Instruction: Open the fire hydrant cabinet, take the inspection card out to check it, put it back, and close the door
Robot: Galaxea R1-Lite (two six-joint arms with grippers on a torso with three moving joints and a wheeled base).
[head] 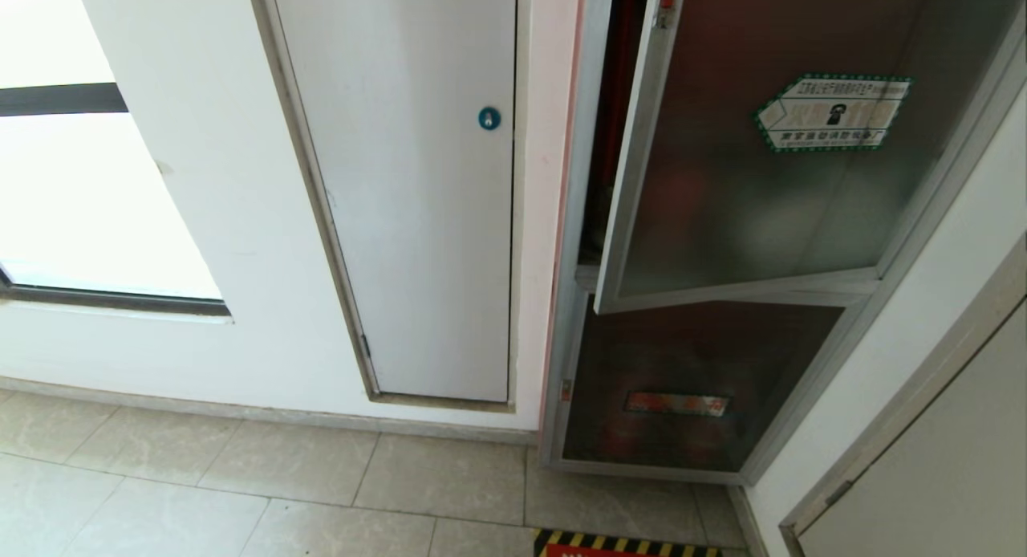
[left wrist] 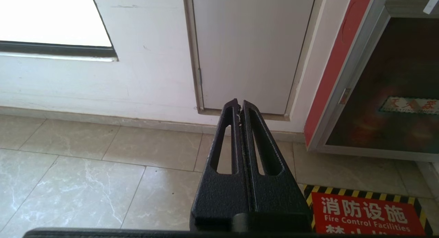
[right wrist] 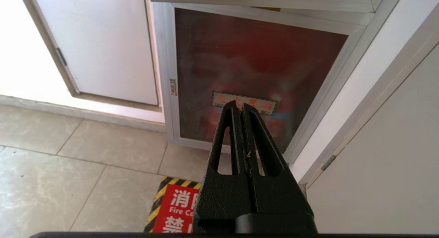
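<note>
The fire hydrant cabinet point(head: 571, 324) is a silver-framed wall cabinet at the right of the head view. Its upper glass door point(head: 754, 220), with a green-bordered hexagonal sticker point(head: 833, 113), stands ajar and swung outward. A strip of red interior point(head: 622, 99) shows in the gap beside it. The inspection card is out of view. Neither arm shows in the head view. My left gripper point(left wrist: 239, 104) is shut and empty, held low over the floor facing the white panel door. My right gripper point(right wrist: 241, 105) is shut and empty, pointing at the lower glass panel point(right wrist: 253, 70).
A white panel door point(head: 417, 188) with a blue lock point(head: 489, 118) is set in the wall left of the cabinet. A window point(head: 72, 140) is at the far left. A red floor sign with yellow-black edging point(left wrist: 363, 214) lies before the cabinet. Another door point(head: 947, 461) closes the right side.
</note>
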